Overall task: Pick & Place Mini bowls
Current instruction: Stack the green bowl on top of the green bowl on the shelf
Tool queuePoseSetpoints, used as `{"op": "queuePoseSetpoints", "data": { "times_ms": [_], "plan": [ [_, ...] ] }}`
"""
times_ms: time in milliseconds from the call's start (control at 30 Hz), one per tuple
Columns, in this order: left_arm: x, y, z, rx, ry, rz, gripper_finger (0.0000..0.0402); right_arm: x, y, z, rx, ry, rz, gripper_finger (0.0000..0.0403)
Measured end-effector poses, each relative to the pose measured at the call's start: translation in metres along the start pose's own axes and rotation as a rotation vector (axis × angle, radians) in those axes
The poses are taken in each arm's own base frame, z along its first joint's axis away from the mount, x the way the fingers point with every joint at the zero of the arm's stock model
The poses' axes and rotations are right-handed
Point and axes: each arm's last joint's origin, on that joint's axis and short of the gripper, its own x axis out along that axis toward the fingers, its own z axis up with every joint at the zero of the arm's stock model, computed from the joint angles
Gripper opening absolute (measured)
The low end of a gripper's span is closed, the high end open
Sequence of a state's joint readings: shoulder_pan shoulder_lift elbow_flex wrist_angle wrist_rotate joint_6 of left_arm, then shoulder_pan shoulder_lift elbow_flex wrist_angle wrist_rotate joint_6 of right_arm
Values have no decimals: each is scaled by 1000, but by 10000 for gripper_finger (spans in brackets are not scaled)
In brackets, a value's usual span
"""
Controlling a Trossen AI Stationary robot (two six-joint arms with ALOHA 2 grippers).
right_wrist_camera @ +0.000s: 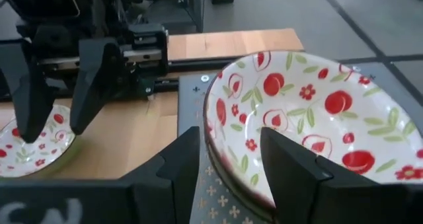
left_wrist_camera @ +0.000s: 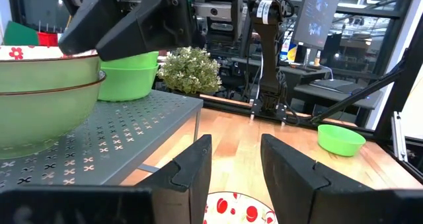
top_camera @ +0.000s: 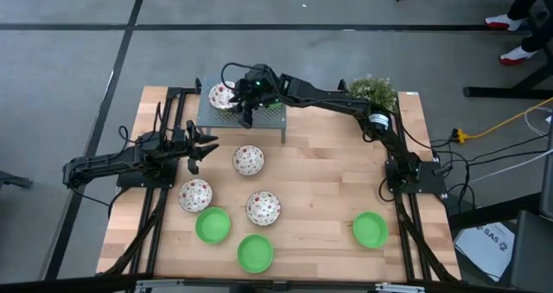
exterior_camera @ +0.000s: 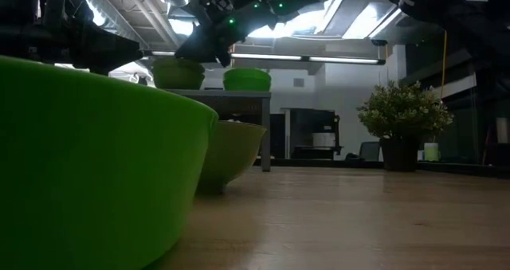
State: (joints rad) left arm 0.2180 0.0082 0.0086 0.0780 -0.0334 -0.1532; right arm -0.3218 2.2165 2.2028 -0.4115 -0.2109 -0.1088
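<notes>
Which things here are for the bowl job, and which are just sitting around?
For the job:
- small round speckled white bowls
- small plain bright green bowls
- perforated grey metal shelf holding a speckled one

Just there:
- bushy green potted plant
- yellow cable on the floor

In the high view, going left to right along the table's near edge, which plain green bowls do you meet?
Green bowl beside the patterned ones → green bowl nearest the edge → lone green bowl on the right.

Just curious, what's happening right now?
Right gripper open at patterned bowl on grey shelf. Left gripper open, waiting beside shelf. Nothing blocking.
</notes>
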Motion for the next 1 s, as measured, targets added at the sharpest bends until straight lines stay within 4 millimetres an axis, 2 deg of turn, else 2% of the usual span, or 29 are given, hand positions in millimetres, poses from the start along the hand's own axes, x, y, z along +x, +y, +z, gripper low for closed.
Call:
{"op": "queuePoseSetpoints", "data": {
  "times_ms": [167,400,667,1000],
  "plan": [
    [0,0,0,0,0,0,125,-3,0,7,-14,-53,-8,159],
    [0,0,0,0,0,0,125,-19,8,25,-17,-48,7,159],
    [0,0,0,0,1,0,125,-26,49,41,-79,-48,80,159],
    [0,0,0,0,0,0,125,-23,106,45,-131,-70,185,158]
  ]
}}
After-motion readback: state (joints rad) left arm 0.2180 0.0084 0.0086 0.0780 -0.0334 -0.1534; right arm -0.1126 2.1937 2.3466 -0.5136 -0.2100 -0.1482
